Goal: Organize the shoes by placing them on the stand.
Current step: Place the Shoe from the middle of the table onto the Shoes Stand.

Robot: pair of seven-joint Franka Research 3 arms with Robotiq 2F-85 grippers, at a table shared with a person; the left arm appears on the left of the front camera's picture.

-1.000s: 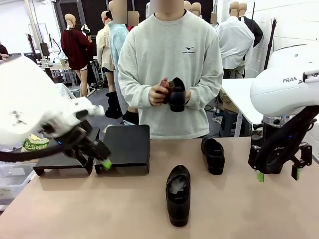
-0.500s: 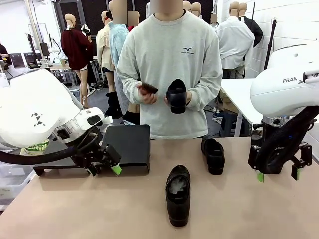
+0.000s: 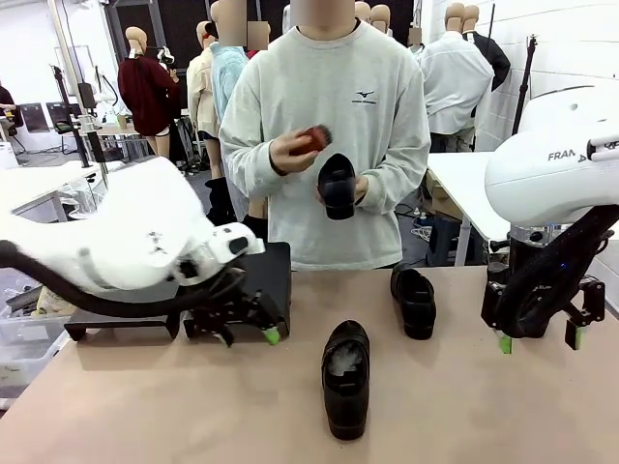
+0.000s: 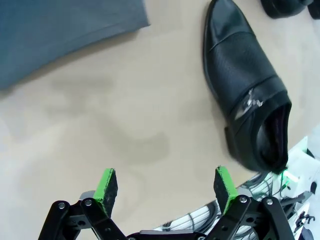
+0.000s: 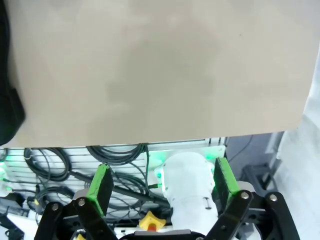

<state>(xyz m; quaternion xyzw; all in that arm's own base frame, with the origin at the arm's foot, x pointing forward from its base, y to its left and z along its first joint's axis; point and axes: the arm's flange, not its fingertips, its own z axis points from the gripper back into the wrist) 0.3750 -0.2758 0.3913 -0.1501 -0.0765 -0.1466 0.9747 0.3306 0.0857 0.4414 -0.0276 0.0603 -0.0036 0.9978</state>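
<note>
One black shoe [image 3: 345,377] lies mid-table, heel toward me; in the left wrist view this shoe [image 4: 250,95] is ahead and to the right of the fingers. Another shoe [image 3: 414,300] lies farther back right. The person holds up one more shoe [image 3: 337,186], with a small reddish-brown object [image 3: 309,137] in the other hand. The black stand [image 3: 253,280] sits at the back left, and its corner [image 4: 65,30] shows in the left wrist view. My left gripper [image 3: 256,331] [image 4: 165,185] hangs open and empty in front of the stand, left of the middle shoe. My right gripper [image 3: 540,338] [image 5: 162,182] is open and empty over the table's right side.
A second low black stand [image 3: 116,319] sits left of the first, partly behind my left arm. The tan table [image 5: 160,65] ends near my right gripper, with cables and a robot base [image 5: 187,185] below. A dark shoe edge [image 5: 7,100] shows at that view's left.
My left arm has swung right, from the left stand toward the middle shoe. The person has raised the hand with the reddish-brown object. My right arm has not moved.
</note>
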